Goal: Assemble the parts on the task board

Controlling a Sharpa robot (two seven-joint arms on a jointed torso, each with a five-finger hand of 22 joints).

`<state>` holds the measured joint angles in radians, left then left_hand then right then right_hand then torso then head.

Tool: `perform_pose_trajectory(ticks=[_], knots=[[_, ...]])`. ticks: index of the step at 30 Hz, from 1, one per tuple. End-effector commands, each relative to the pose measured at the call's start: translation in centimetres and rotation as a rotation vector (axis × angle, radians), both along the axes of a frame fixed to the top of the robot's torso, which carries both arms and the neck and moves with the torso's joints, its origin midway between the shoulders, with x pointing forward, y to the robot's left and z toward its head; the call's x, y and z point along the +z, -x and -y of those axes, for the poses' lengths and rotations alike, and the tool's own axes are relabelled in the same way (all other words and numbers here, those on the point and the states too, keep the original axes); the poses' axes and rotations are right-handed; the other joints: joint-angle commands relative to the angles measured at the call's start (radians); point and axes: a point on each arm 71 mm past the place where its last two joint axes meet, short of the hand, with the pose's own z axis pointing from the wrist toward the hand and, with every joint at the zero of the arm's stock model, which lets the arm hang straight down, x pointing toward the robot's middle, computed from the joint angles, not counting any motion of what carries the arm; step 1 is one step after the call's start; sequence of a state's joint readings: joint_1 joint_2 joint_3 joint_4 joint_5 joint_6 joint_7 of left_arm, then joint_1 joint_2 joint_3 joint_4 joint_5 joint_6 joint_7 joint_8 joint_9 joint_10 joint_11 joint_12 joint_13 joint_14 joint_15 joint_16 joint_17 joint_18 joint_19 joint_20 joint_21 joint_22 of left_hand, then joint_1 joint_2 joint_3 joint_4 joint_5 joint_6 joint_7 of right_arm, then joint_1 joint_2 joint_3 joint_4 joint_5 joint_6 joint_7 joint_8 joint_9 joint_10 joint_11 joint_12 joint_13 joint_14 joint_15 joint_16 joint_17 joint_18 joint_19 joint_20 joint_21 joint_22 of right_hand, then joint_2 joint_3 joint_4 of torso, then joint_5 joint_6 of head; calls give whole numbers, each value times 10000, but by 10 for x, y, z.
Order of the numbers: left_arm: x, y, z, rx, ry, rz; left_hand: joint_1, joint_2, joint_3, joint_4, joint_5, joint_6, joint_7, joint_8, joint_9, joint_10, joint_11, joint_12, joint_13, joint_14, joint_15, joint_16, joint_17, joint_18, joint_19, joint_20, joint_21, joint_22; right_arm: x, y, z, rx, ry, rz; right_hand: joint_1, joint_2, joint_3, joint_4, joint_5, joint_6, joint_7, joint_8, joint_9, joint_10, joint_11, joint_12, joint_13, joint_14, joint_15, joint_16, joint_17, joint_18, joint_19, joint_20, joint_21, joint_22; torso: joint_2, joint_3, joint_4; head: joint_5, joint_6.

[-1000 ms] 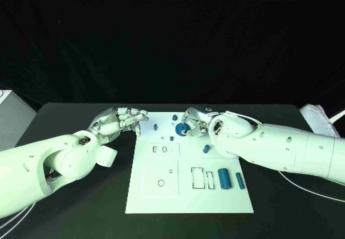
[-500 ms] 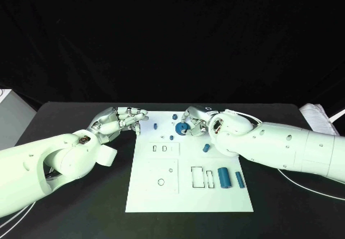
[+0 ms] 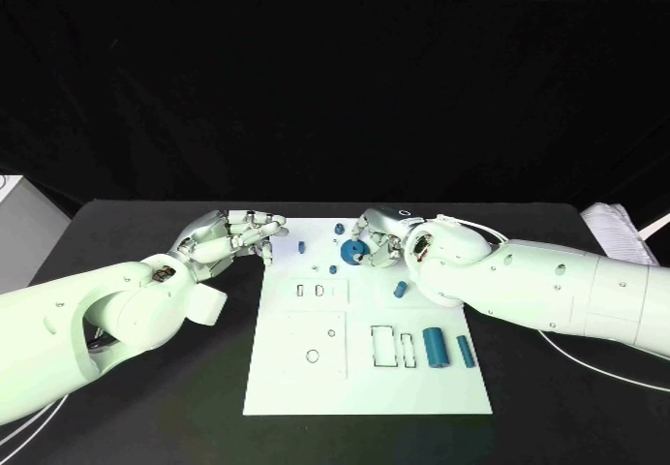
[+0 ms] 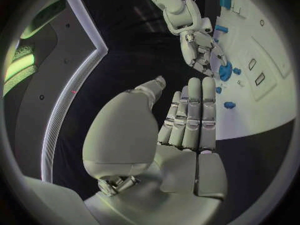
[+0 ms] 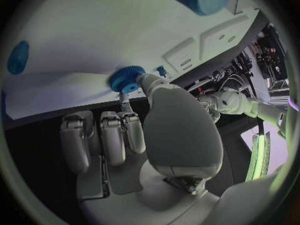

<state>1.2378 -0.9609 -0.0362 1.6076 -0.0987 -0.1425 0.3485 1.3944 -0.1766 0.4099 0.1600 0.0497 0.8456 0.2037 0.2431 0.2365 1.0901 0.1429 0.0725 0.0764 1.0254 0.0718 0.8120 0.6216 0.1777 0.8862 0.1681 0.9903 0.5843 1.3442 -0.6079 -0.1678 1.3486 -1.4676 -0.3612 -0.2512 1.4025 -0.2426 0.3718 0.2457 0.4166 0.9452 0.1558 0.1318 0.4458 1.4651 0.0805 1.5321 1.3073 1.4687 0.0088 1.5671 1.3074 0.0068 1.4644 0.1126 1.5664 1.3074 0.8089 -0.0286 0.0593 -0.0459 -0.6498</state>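
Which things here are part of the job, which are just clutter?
Job: white board; blue round gear, pinched by right hand; small blue pegs; two blue cylinders; left hand, holding nothing.
Clutter: white cable; white box.

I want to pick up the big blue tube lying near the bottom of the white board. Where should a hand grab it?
Grab the big blue cylinder around its middle, coming straight down from above. It lies flat on the task board, so its long rounded sides are free. Keep the fingers slim: a thinner blue piece lies close on one side and a rectangular outline on the other.
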Motion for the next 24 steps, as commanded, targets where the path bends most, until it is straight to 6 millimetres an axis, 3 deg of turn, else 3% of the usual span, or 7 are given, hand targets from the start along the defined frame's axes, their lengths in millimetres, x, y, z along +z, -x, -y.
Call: perform_pose_trajectory(ticks=[1, 13, 24], knots=[[1, 1, 2, -172, 73, 15, -70, 25, 48, 45, -2, -27, 24, -45, 19, -62, 12, -13, -12, 58, 15, -63, -11, 64, -76, 19, 60, 10, -5, 2, 2, -82, -6, -47, -52, 21, 78, 12, 73, 88, 8, 52, 35, 730, -68, 55, 2323, 1021, -63, 37, 2634, -68, 1064, -55, 44, 2634, 0, -1, -1, -9, 16], [1, 0, 2, -170, 65, 13, -70, 25, 48, 45, -2, -27, 24, -45, 19, -62, 12, -13, -12, 58, 15, -63, -11, 64, -76, 19, 60, 10, 1, 5, 2, -184, -389, 600, -141, -38, 160, -17, -64, 124, -5, 78, 42, 738, -79, 61, 2329, 1021, -75, 37, 2634, -68, 1064, -69, 44, 2634, -11, -2, 11, -54, 15], [0, 0, 2, -218, 70, 2, -83, 29, 42, 52, -5, -32, 30, -52, 21, -69, 16, -14, -13, 59, 19, -64, -15, 63, -80, 23, 62, 8, 9, 9, 4, -265, -582, 924, -237, -83, 181, -9, -139, 125, -7, 82, 42, 741, -80, 63, 2331, 1021, -79, 37, 2634, -68, 1064, -74, 44, 2634, -4, -2, -10, -63, 92]])
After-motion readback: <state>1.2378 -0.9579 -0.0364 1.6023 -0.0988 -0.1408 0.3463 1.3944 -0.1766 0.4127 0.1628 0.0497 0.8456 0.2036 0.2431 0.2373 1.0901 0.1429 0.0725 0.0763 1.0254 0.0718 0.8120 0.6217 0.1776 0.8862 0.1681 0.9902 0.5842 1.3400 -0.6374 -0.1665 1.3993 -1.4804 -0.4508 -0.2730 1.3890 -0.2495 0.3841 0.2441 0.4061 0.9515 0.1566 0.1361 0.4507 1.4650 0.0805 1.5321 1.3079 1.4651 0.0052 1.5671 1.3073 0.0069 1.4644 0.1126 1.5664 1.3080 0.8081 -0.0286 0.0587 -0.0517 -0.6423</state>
